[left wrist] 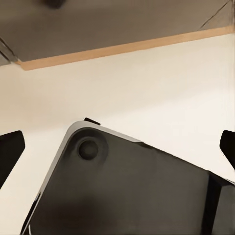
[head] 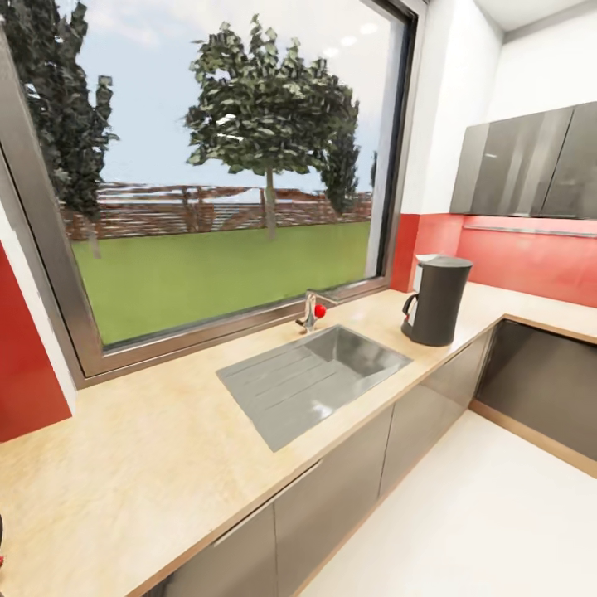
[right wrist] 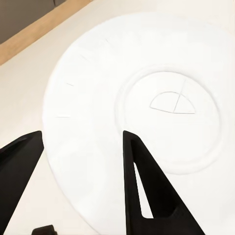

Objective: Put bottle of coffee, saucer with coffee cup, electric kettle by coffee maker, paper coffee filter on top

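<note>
Right pincer (right wrist: 81, 161): dark fingers (right wrist: 147, 186) spread either side of the saucer's (right wrist: 142, 93) rim, one finger over the white disc, the other off its edge; whether it is gripped cannot be told. Left pincer (left wrist: 117, 147): tips wide apart at the frame's edges, holding nothing, above pale floor (left wrist: 147, 83) and a dark panel. Head view: wood-grain counter (head: 124, 464) over grey cabinet fronts, steel sink (head: 311, 377) at centre below a large window (head: 207, 166); coffee maker (head: 438, 300) stands right of centre against the red backsplash.
</note>
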